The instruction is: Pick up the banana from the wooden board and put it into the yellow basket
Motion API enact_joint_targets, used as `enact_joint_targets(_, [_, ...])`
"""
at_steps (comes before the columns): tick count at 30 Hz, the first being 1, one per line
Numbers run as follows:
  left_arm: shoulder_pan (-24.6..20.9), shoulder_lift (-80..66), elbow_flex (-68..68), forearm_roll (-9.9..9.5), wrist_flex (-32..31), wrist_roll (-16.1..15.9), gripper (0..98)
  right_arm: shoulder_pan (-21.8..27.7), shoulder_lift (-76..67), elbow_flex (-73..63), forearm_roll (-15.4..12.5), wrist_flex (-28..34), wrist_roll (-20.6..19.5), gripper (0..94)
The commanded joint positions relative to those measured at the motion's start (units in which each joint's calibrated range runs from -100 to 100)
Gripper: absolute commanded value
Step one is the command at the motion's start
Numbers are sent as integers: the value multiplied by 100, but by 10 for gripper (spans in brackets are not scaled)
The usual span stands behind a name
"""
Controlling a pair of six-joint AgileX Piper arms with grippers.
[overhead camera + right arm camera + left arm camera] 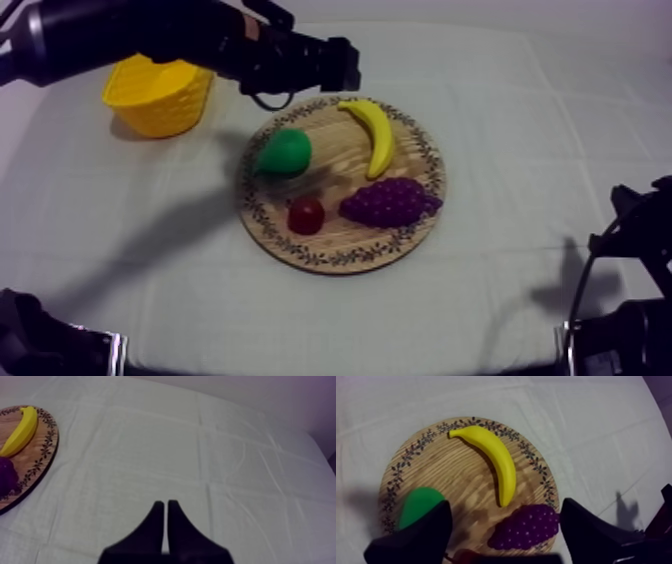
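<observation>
The yellow banana (pixel 372 135) lies on the far right part of the round wooden board (pixel 345 165), curved along its rim. My left gripper (pixel 345 65) hangs above the board's far edge, just back and left of the banana's upper end. In the left wrist view its black fingers (pixel 421 536) stand wide apart, open and empty, with the banana (pixel 496 458) beyond them on the board (pixel 436 461). The yellow basket (pixel 160 95) stands at the far left, under the left arm. My right gripper (pixel 166 507) is shut, its fingers a narrow wedge over bare cloth.
Also on the board are a green pear (pixel 285 153), a small red fruit (pixel 306 214) and purple grapes (pixel 390 201). From the right wrist the banana (pixel 20 431) and board rim (pixel 42 461) are off to one side. The right arm (pixel 630 290) rests low at the right.
</observation>
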Motion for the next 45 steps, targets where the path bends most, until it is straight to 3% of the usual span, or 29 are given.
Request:
enact_joint_targets(1, [4, 179, -179, 27, 130, -19, 797, 3, -5, 5, 1, 1, -11, 4])
enact_joint_targets(23, [-60, 3071, -3122, 614, 1828, -414, 764, 3, -5, 5, 1, 1, -11, 4])
enact_joint_targets(31, [-34, 3905, -4377, 642, 2814, -343, 733, 3, -5, 5, 1, 1, -11, 4])
enact_joint_targets(45, [69, 4971, -6010, 662, 3903, -190, 698, 3, -5, 5, 1, 1, -11, 4])
